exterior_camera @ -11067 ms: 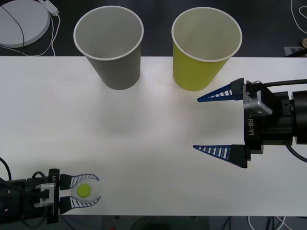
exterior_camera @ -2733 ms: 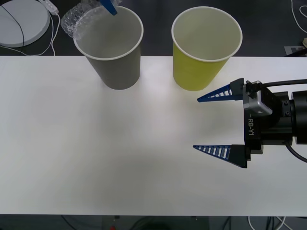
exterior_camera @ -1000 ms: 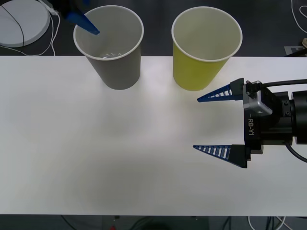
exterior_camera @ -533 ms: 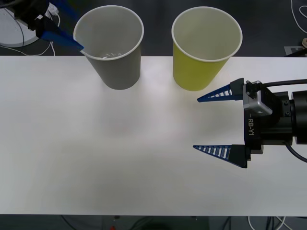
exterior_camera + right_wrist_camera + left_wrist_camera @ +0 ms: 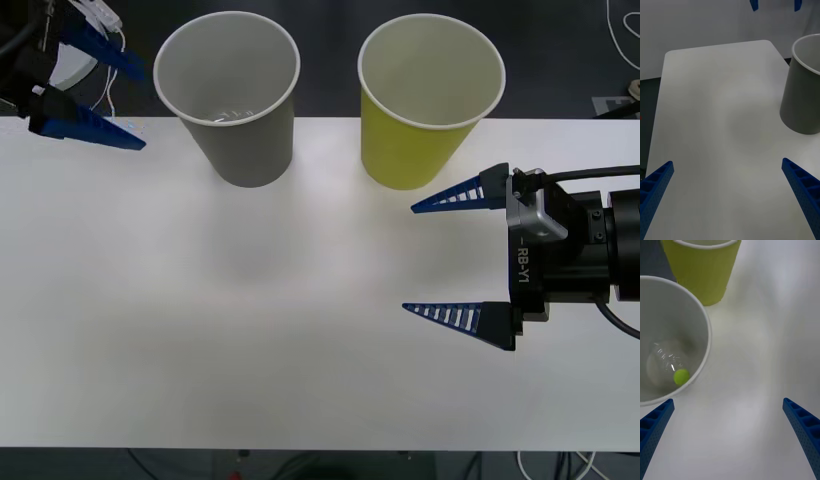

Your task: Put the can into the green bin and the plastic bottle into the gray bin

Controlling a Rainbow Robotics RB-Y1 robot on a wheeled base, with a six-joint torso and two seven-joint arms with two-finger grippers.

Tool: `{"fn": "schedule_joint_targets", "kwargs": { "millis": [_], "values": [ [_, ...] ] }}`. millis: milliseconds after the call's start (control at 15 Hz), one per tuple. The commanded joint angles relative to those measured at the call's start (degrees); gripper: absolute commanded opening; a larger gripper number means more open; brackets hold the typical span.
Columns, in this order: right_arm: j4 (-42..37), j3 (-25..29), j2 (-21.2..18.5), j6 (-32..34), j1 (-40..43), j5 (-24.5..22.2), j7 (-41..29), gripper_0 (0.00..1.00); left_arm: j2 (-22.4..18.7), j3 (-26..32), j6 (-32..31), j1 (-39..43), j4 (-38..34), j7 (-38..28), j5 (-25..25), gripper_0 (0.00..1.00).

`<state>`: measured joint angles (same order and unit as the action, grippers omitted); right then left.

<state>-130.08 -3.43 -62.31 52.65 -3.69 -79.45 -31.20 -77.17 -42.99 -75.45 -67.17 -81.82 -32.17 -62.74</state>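
Note:
The gray bin (image 5: pixel 240 130) and the green bin (image 5: pixel 420 130) stand upright side by side at the table's far edge. The plastic bottle (image 5: pixel 666 360), clear with a lime-green cap, lies at the bottom of the gray bin (image 5: pixel 708 330); in the front view only a glint of it shows. My left gripper (image 5: pixel 143 112) hangs open and empty just left of the gray bin. My right gripper (image 5: pixel 408 259) rests open over the table, in front of the green bin (image 5: pixel 703 277). The gray bin (image 5: pixel 805 93) also stands ahead in the right wrist view. No can is in view.
The white table (image 5: pixel 300 360) stretches wide in front of both cups. A round pale disc (image 5: pixel 40 45) with a white cable lies behind the table's far left corner. More cables hang off the far right.
The left gripper, which held the bottle over the gray bin's rim, has let it drop inside and drawn back to the left of the cup. The right arm has not moved.

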Motion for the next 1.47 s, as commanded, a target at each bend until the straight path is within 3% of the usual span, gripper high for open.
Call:
{"fn": "schedule_joint_targets", "kwargs": {
  "millis": [67, 400, 1000, 1133, 1467],
  "values": [
    [0.00, 0.00, 0.00, 0.00, 0.00, 0.00, 0.00, 1.00, -1.40, 0.10, 2.06, 3.89, -0.01, 6.15, 3.95, 1.00],
    [0.00, 0.00, 0.00, 0.00, 0.00, 0.00, 0.00, 1.00, -2.37, 0.01, 5.93, 9.51, -0.44, 14.15, 8.34, 1.00],
    [0.00, 0.00, 0.00, 0.00, 0.00, 0.00, 0.00, 1.00, -3.25, 1.42, 14.46, 16.28, -8.88, 13.71, 11.07, 1.00],
    [0.00, 0.00, 0.00, 0.00, 0.00, 0.00, 0.00, 1.00, -2.02, 5.37, 14.98, 19.88, -11.08, 13.27, 9.92, 1.00],
    [0.00, 0.00, 0.00, 0.00, 0.00, 0.00, 0.00, 1.00, 2.02, 22.16, 15.07, 35.97, -18.64, 12.04, 3.95, 1.00]
  ]
}}
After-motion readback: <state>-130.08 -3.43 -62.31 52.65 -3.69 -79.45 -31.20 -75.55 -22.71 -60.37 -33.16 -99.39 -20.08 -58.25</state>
